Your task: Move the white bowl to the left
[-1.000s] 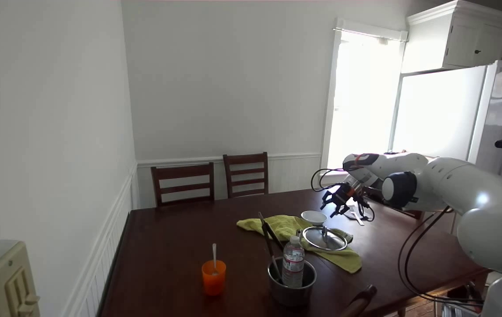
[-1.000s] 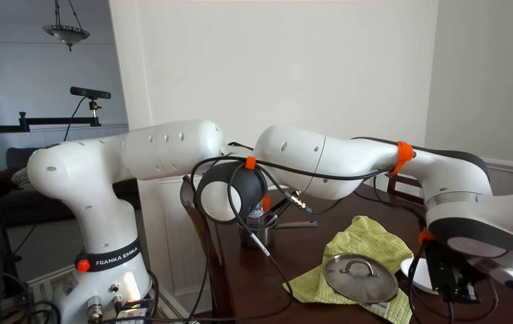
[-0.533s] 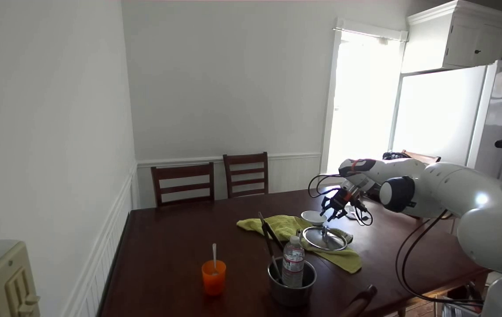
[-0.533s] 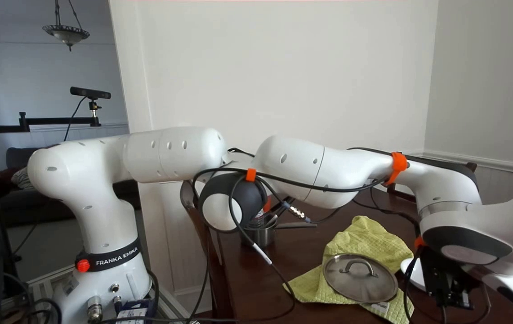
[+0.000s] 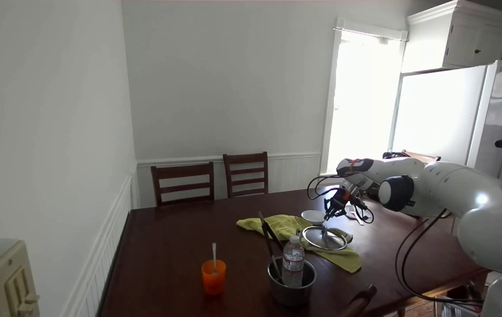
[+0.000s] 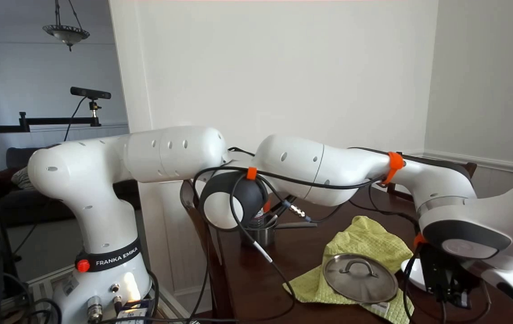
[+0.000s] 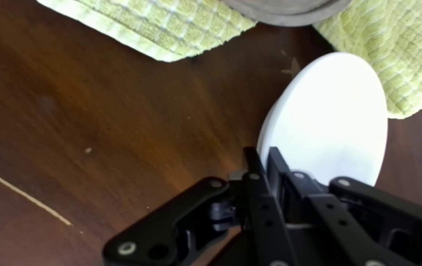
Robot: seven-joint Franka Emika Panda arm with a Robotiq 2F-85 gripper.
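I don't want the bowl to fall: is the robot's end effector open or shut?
Shut. In the wrist view, the end effector has its two fingers close together, with the edge of the white bowl between them.

White arm (image 5: 444, 185) reached over the table (image 5: 167, 251) from its near right corner in an exterior view, wrist (image 6: 465, 238) bent down, gripper (image 7: 262, 149) slanted low inside the far edge, black fingers (image 7: 279, 164) stood almost together
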